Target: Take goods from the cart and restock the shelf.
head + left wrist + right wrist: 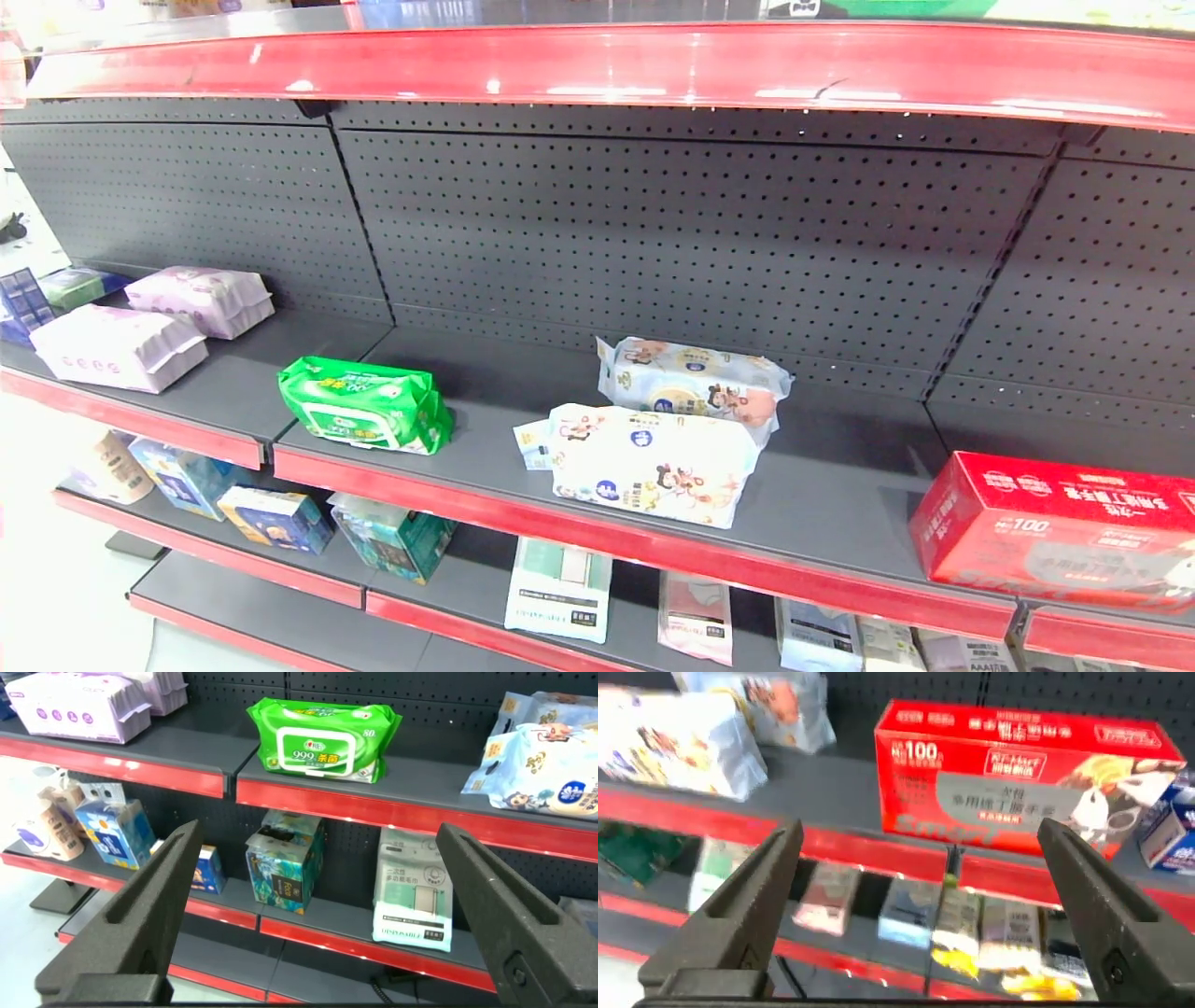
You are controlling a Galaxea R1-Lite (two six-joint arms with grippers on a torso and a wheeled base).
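On the grey shelf (840, 495) with a red front lip lie a green wipes pack (366, 404), two white cartoon-printed packs (653, 462) (695, 381) and a red box (1060, 527). My left gripper (318, 924) is open and empty, below and in front of the green wipes pack (322, 739). My right gripper (924, 924) is open and empty too, facing the red box (1022, 775) from a short way off; the cartoon-printed packs (677, 733) lie beside that box.
Two pale purple packs (121, 345) (201, 299) lie at the shelf's left end. The lower shelf (308, 569) carries boxed and bagged goods (392, 541). A red-edged shelf (607, 61) overhangs above. Bare shelf floor lies between the packs and the red box.
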